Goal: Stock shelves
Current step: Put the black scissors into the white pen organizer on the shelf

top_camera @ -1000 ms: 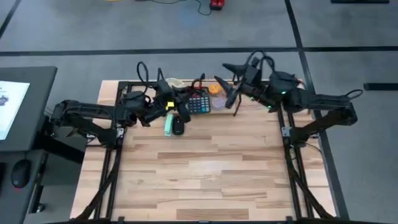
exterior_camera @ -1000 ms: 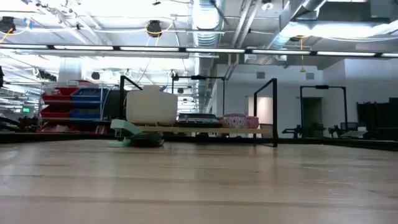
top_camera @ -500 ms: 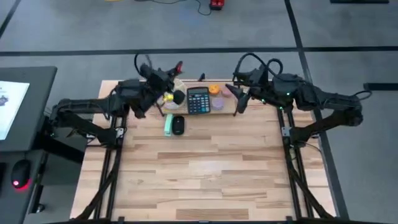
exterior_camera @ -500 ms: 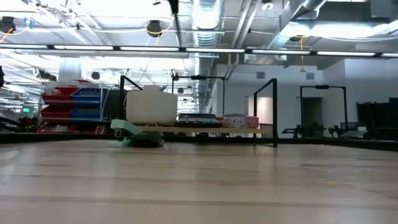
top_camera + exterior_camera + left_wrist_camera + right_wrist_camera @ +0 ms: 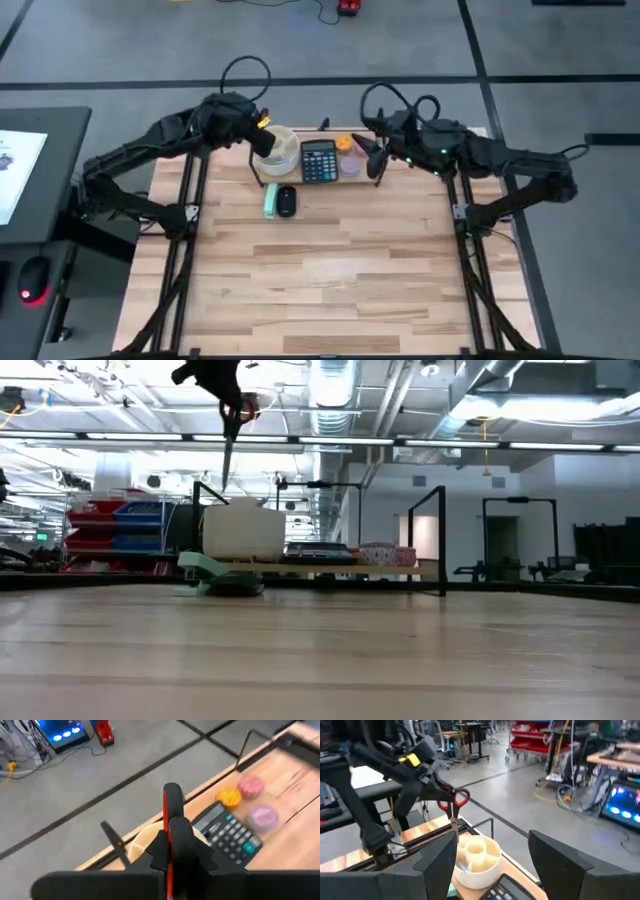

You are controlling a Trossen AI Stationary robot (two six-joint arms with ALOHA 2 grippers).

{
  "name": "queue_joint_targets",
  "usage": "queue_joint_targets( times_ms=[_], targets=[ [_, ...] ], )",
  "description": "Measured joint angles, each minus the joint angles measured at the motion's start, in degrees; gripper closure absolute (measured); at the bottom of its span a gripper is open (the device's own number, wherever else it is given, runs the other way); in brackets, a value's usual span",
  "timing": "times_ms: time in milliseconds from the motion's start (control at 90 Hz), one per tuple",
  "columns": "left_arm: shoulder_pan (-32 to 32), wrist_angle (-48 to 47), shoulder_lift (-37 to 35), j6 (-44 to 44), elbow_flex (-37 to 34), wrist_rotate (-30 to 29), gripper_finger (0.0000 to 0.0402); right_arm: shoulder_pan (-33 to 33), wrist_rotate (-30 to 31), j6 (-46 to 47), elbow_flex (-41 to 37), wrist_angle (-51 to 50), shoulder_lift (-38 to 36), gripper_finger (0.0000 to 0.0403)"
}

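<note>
Scissors [image 5: 452, 806] have been lifted by the clenched left hand [image 5: 436, 787], just above the cup [image 5: 475, 860]; the right hand [image 5: 372, 158] is released.

On the shelves [image 5: 330, 178], a bowl [image 5: 277, 152] is set at the left, a calculator [image 5: 319, 161] beside it, and what appear to be small balls [image 5: 345, 144] at the right. A stapler [image 5: 270, 201] and a mouse [image 5: 287, 201] lie side by side on the table [image 5: 330, 280] just in front. Scissors [image 5: 452, 806] are held above the bowl.
</note>
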Motion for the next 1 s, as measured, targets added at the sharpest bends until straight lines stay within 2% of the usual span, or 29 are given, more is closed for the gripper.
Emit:
queue_joint_targets(
  times_ms=[222,367,556,1000],
  targets=[
    [0.6,3.7,0.0,5.3,-0.1,0.0,0.0391,-0.1,0.0,1.5,0.0,3.2,2.9,0.017],
    [0.6,10.6,0.2,7.1,-4.3,0.9,0.0391,-0.4,0.0,1.5,0.0,5.3,4.0,0.017],
    [0.6,16.5,0.2,7.2,-8.9,2.8,0.0391,-1.7,-0.2,1.1,0.0,6.1,4.4,0.017],
    [4.5,19.0,0.3,2.7,-14.2,4.9,0.0391,-2.6,-0.7,0.8,0.0,5.9,4.2,0.017]
  ],
)
